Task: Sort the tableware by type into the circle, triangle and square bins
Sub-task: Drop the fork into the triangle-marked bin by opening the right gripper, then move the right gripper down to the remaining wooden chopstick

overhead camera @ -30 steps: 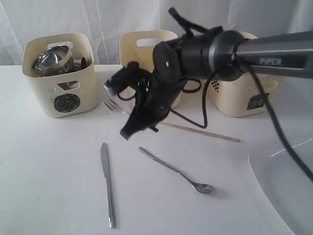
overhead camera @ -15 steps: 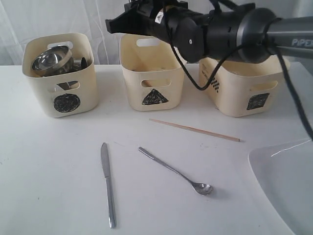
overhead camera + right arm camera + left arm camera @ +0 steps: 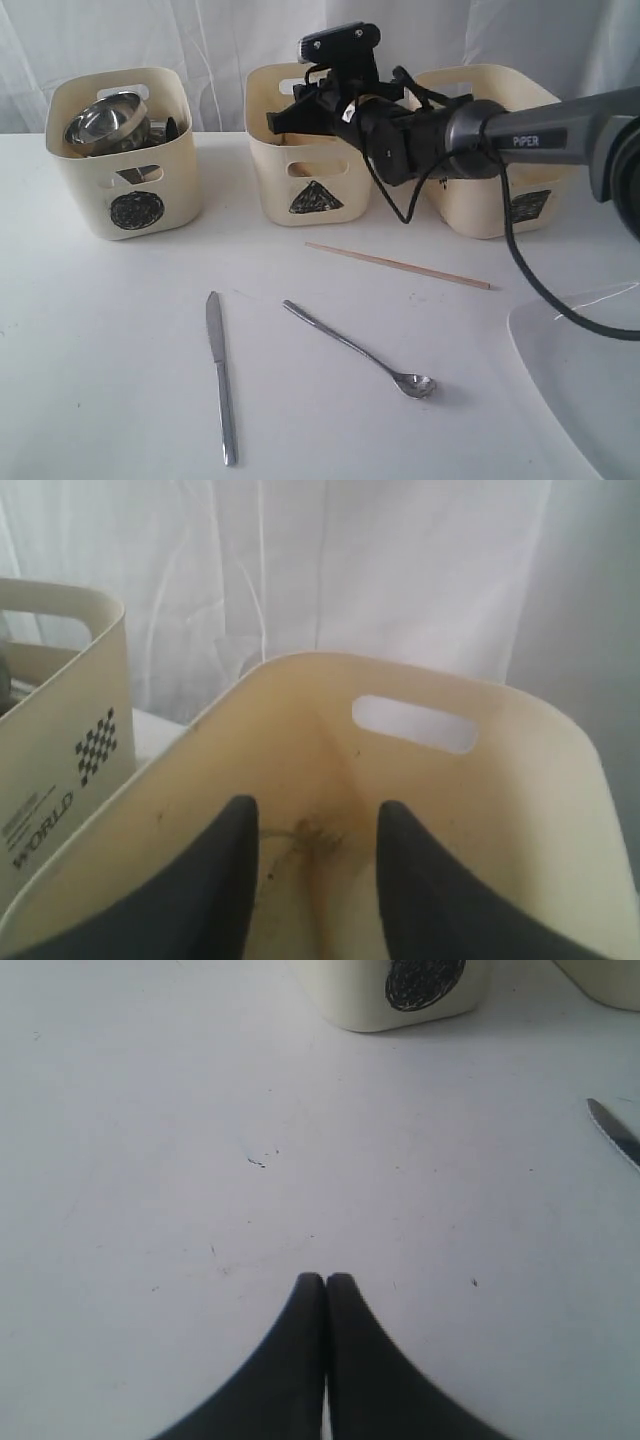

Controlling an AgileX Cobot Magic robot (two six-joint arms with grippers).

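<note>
- White desk filled the foreground, where a knife and a spoon lay unsorted, well apart from the bins. A large white plate sat at the near right corner, partly out of shot.
- Out of the exterior view, the left end effector hovered over bare desk. Its jaws were pressed together with nothing between them, the knife's tip lay off to one side, and the circle bin stood ahead.
- Further back, a single wooden chopstick lay on the desk in front of the triangle and square bins.
- Three cream tubs stood along the rear. The circle bin already held a steel bowl on top of other pieces too hidden to name. What the square bin held could not be seen.
- Over the triangle bin, the right end effector pointed into the tub. Its jaws stood well apart and empty and touched neither wall, and the wrist view showed a fork on the stained floor below.
- By that evidence some round ware was sorted, while the knife, spoon, chopstick and plate were left to do. The fork was already in the triangle bin.
- White curtain closed off the background.
</note>
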